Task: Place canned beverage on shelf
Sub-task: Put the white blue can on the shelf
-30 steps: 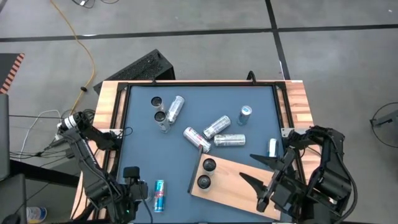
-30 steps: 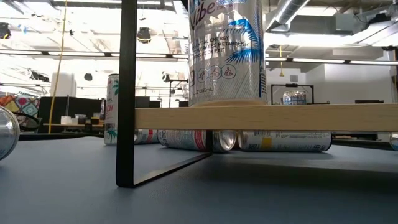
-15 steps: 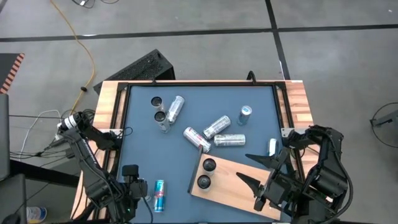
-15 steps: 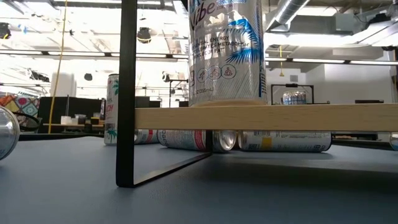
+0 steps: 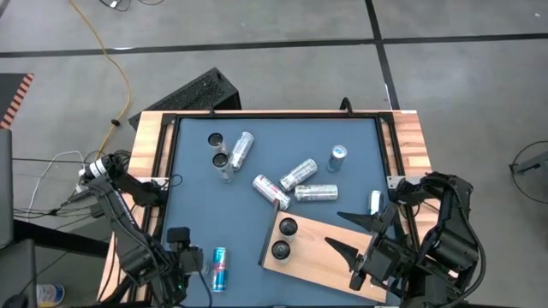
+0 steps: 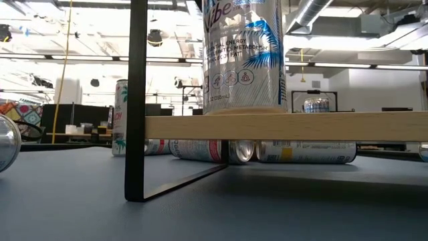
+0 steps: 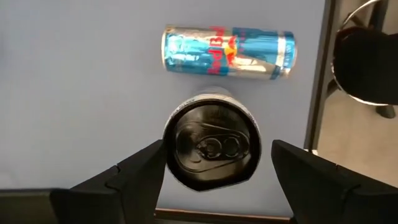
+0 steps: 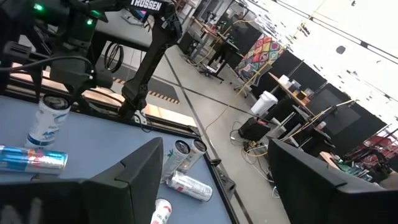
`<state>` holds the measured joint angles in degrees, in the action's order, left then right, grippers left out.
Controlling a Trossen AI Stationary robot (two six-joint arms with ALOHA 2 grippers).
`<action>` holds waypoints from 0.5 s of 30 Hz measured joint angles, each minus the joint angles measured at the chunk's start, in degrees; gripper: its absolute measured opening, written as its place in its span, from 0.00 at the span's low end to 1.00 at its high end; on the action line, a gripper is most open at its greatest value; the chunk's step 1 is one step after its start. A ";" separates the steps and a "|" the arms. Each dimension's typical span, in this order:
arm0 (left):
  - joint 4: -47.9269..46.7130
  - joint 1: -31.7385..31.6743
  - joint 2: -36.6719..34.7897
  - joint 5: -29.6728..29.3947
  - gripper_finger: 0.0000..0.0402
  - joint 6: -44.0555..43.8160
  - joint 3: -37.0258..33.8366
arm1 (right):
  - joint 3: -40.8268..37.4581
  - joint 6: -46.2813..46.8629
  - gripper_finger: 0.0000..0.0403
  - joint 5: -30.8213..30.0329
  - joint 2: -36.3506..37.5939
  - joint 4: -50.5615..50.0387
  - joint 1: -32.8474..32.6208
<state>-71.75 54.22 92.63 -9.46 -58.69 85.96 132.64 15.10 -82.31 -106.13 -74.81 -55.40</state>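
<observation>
left wrist view: left gripper [image 7: 211, 163] spread wide around upright black-topped can [image 7: 212, 145], right gripper [image 5: 353, 248] released above shelf [image 5: 318, 259]

Blue-grey tabletop [image 5: 197, 184]; light-brown plain-grained shelf [image 5: 321, 261]; blue-and-silver can with red marks [image 7: 229, 52]; black-topped can [image 7: 212, 147] beside it; dark hands.
</observation>
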 joint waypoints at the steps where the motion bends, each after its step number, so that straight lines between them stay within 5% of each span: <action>1: 0.15 0.04 0.01 -0.01 0.69 0.03 -0.03 | 0.00 0.03 0.70 0.01 0.00 0.00 0.00; 15: 0.15 0.32 0.49 -4.29 0.69 0.98 -0.10 | 0.00 1.45 0.70 1.86 0.00 -0.28 0.00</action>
<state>-71.60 54.54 93.12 -13.75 -57.71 85.86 132.64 16.54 -80.45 -106.13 -75.09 -55.40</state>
